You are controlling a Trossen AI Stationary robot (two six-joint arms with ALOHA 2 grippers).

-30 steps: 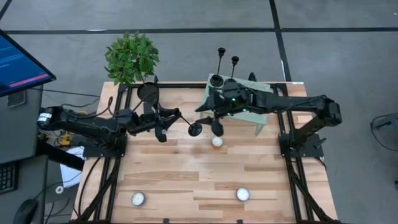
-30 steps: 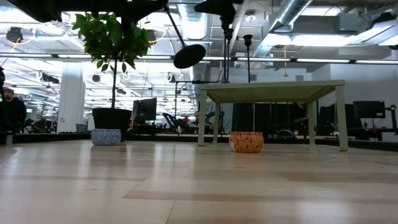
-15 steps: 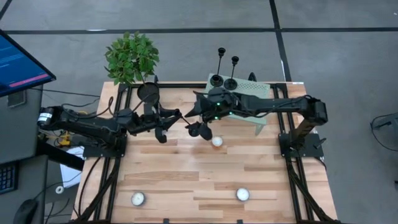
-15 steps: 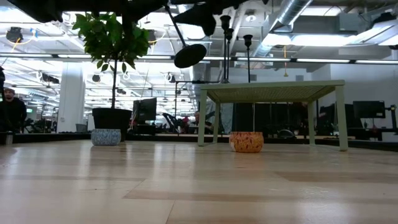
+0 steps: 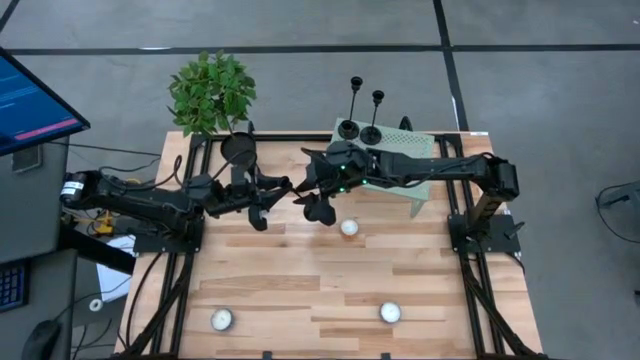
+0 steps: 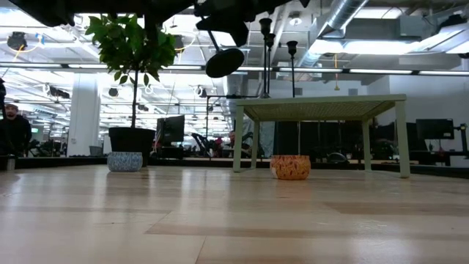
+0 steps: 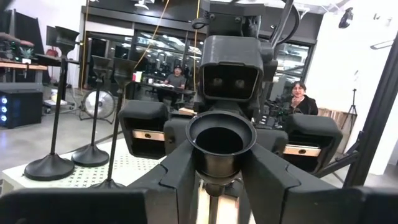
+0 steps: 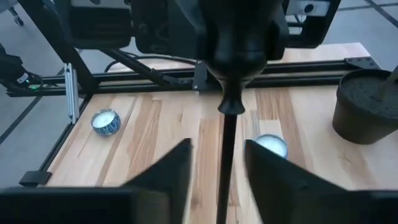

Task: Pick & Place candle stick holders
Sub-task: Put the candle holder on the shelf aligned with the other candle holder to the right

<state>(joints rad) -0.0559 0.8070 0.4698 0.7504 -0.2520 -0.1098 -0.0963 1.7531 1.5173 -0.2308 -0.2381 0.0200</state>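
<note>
A black candle stick holder (image 5: 300,198) hangs in the air over the table's far middle, its disc base (image 6: 225,62) tilted and its cup (image 7: 222,134) toward my left gripper (image 5: 272,190), which is shut on it. My right gripper (image 8: 217,162) has come in from the right. Its open fingers stand on either side of the thin stem (image 8: 226,149) with gaps showing, touching nothing. More candle stick holders (image 5: 358,118) stand by their disc bases on a pale green perforated stand (image 5: 410,165). My left gripper pinches the candle stick holder between its two fingers (image 7: 180,180) just under the cup (image 7: 217,177), at the cup end. The fingers reach out nearly level from the table's left and lie along the stem. The holder juts out toward the right arm, lifted clear of the table.
A potted plant (image 5: 212,92) stands at the far left corner. Tealights lie on the wood at the middle (image 5: 348,227), near right (image 5: 390,312) and near left (image 5: 221,319). A monitor (image 5: 35,100) stands left of the table. People sit in the room behind (image 7: 298,99).
My right gripper has moved toward the table's left and a little down, from beside the stand to the stem of the candle stick holder held by my left gripper. The holder and my left gripper have stayed where they were.
</note>
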